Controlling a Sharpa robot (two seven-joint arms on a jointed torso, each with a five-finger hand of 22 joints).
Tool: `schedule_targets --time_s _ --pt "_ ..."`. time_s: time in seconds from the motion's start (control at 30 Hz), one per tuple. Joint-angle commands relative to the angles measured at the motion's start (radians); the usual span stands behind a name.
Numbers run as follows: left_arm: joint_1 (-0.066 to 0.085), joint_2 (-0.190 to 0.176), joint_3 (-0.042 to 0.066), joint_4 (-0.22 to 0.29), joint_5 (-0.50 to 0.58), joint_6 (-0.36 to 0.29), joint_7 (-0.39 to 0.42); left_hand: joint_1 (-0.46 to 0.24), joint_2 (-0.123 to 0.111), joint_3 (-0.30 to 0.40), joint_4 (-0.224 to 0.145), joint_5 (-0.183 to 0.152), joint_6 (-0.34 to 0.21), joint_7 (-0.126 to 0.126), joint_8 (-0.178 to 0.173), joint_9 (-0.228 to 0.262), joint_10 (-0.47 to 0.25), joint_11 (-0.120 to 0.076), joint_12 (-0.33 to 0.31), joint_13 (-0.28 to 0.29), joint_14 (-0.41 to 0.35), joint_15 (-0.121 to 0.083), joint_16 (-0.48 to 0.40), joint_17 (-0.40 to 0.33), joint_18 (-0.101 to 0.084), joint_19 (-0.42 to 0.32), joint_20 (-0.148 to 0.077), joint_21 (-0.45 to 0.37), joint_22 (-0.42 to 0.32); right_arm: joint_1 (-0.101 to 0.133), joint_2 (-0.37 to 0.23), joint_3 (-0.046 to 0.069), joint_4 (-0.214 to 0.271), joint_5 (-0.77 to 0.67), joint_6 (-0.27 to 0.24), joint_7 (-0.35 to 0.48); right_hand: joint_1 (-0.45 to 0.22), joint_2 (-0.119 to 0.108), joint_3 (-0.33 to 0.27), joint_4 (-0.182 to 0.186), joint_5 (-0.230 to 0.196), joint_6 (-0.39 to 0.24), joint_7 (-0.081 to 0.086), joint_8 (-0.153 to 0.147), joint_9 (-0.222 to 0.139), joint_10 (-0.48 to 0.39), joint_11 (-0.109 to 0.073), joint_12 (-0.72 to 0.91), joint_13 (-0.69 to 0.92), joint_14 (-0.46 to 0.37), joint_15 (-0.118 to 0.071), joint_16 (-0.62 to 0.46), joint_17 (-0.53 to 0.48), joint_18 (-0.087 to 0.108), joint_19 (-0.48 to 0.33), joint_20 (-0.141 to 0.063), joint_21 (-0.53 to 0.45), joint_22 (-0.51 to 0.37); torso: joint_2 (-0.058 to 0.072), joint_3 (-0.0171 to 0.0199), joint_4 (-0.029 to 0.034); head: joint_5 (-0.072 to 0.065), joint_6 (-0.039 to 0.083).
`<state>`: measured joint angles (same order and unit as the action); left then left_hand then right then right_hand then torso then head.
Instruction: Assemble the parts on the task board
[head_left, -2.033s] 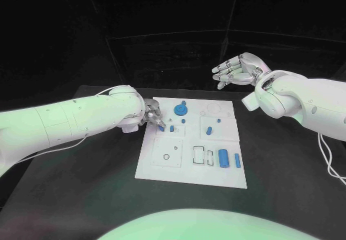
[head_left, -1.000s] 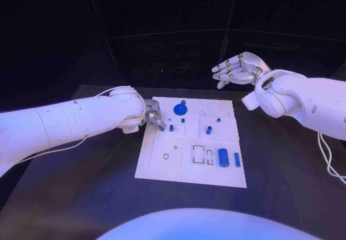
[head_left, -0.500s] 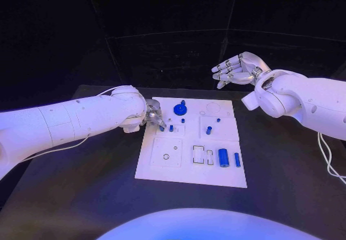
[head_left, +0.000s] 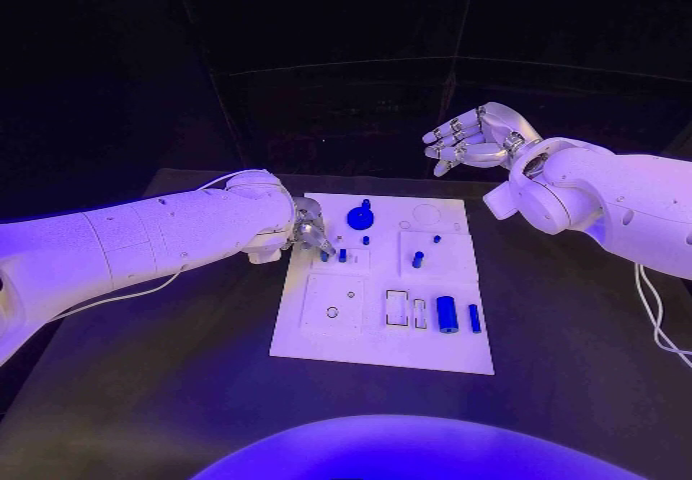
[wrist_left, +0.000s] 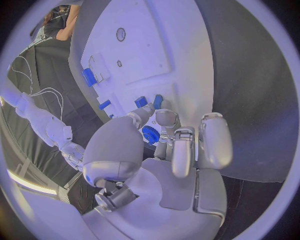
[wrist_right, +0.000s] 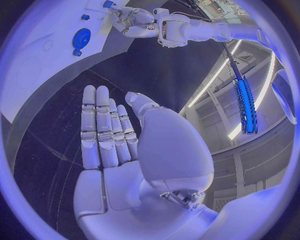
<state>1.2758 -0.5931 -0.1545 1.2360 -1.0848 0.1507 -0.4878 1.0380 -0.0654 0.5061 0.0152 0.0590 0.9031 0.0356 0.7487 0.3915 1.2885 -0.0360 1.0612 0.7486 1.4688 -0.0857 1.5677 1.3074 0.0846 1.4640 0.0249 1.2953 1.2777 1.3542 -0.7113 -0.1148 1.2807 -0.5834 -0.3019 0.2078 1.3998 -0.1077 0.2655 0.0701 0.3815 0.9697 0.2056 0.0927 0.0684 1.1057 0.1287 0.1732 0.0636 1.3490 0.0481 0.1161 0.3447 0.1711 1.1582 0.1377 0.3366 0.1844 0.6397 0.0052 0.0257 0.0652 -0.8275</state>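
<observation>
Little has moved since the earlier frames: the left robot hand (head_left: 306, 233) has stayed at the board's (head_left: 335, 340) upper-left corner, left of centre in the head view, its fingers working over a small blue peg (head_left: 342, 256) there, while the right robot hand (head_left: 469, 140) still hangs in the upper right of the frame, well off the board. The right one is released, fingers slightly bent and close together, holding nothing. The left one's fingers (wrist_left: 164, 120) are curled down beside two small blue pieces in its wrist view; whether they actually pinch one I cannot tell.

Other parts sit on the board: a round blue piece (head_left: 361, 216) near the top edge, a short peg (head_left: 417, 260) right of centre, and a cylinder (head_left: 447, 314) with a thin bar (head_left: 473, 318) in the lower right.

Risks, as I judge them: the peg is small against those fingers, so a loose pinch could let it tip or skid across the board. A peg pressed in at a tilt could jam in its hole. The fingers crowd the neighbouring blue piece and might knock it over. Pushing sideways could also slide the board on the desk (head_left: 173, 400), since nothing visibly holds it down.
</observation>
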Motion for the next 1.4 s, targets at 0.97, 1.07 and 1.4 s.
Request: schedule_targets --time_s 0.97,1.07,1.4 --pt "0.001 -0.048 0.0 0.006 0.16 -0.28 0.124 -0.044 -0.015 -0.33 0.199 -0.004 -0.117 0.047 -0.042 -0.023 -0.174 0.045 -0.162 -0.22 0.056 0.024 -0.091 0.097 0.041 -0.08 0.015 -0.279 -0.261 0.002 0.0 0.001 -0.003 -0.001 0.001 0.01 -0.028 0.007 -0.002 0.01 0.011 -0.011 0.001 -0.004 0.0 -0.009 0.003 -0.003 -0.001 0.009 0.005 -0.01 -0.003 0.009 0.005 0.008 -0.011 -0.006 -0.001 -0.0005 0.0011 -0.004 0.005" --pt "0.001 -0.051 0.0 0.004 0.224 -0.3 0.19 0.035 0.001 -0.348 0.189 -0.005 -0.185 0.084 -0.073 -0.049 -0.286 0.077 -0.223 -0.257 -0.037 0.055 -0.234 -0.116 0.083 -0.202 0.041 -0.546 -0.496 0.002 -0.001 0.001 -0.003 -0.001 0.001 0.01 -0.028 0.008 -0.002 0.01 0.011 -0.011 0.001 -0.004 0.0 -0.009 0.003 -0.003 -0.001 0.009 0.005 -0.01 -0.003 0.009 0.005 0.008 -0.011 -0.006 -0.001 0.0001 0.0014 -0.005 0.006" --pt "-0.001 -0.012 0.0 -0.016 0.225 -0.352 0.487 0.355 0.02 -0.283 0.024 -0.003 -0.18 0.119 -0.161 -0.153 -0.458 0.122 -0.379 -0.403 -0.309 0.1 -0.546 -0.552 0.098 -0.303 0.087 -0.729 -0.623 0.001 0.002 0.001 -0.004 -0.001 -0.001 0.01 -0.022 0.009 0.002 0.006 0.015 -0.011 0.0 -0.004 0.0 -0.01 0.002 -0.003 -0.001 0.01 0.003 -0.012 -0.004 0.01 0.007 0.008 -0.013 -0.008 0.001 -0.0007 -0.0012 -0.01 0.019"
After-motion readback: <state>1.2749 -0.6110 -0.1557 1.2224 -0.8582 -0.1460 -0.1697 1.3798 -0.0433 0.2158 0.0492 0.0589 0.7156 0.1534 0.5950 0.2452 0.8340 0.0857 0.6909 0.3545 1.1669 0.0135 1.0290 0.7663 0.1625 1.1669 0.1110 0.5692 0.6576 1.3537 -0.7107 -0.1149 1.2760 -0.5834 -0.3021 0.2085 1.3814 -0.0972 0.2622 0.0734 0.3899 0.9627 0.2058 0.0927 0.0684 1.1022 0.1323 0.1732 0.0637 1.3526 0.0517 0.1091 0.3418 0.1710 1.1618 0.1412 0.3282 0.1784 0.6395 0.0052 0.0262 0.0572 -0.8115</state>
